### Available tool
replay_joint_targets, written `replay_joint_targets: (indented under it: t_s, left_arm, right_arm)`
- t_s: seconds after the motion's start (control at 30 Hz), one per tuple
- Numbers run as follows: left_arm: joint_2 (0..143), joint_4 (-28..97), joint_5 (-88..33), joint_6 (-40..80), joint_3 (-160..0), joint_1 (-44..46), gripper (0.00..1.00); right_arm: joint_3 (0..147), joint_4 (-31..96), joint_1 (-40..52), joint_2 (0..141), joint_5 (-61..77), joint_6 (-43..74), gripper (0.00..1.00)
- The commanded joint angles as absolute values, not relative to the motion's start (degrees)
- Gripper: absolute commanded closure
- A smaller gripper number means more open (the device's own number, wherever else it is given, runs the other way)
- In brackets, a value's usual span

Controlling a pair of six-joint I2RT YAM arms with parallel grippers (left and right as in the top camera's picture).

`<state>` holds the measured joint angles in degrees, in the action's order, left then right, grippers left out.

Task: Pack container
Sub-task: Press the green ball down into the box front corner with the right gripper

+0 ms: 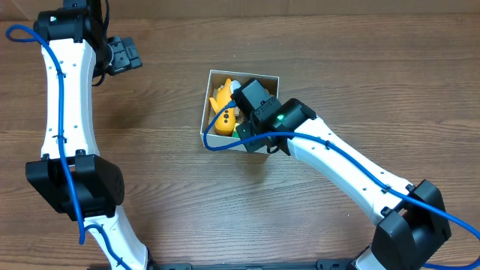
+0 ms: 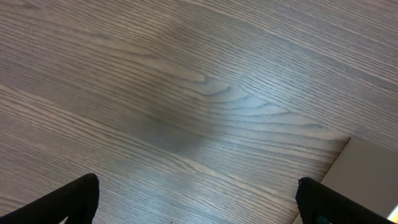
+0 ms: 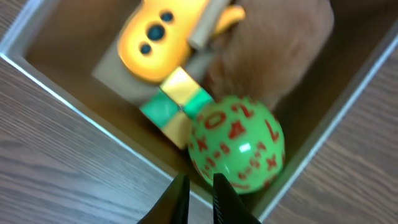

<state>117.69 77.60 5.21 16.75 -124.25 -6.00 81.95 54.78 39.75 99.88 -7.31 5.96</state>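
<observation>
- Right end effector (image 3: 199, 200) has its fingers almost together, gripping nothing, and hangs over the near wall of the container (image 3: 68, 43).
- Square and shallow, it has thin white walls and a brown cardboard floor.
- Inside, nearest first: a glossy green ball (image 3: 236, 146) with red numerals, a yellow-and-green block (image 3: 177, 102), a smooth yellow toy (image 3: 158, 37).
- Left end effector (image 2: 199, 202), spread wide and empty, is well apart over the wood-grain surface (image 2: 186, 93).
</observation>
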Motion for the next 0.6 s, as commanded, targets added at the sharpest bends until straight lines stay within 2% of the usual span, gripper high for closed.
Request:
replay_joint_targets:
  t_s: [0.0, 0.57]
  left_arm:
    - [118.0, 77.5, 5.3, 16.8, -125.4, -5.9, 0.00]
    - [118.0, 77.6, 5.3, 16.8, -125.4, -5.9, 0.00]
  right_arm:
    - [83.3, 55.4, 39.5, 98.3, -9.3, 5.9, 0.85]
    - [75.2, 44.8, 38.0, 99.5, -11.3, 6.0, 0.85]
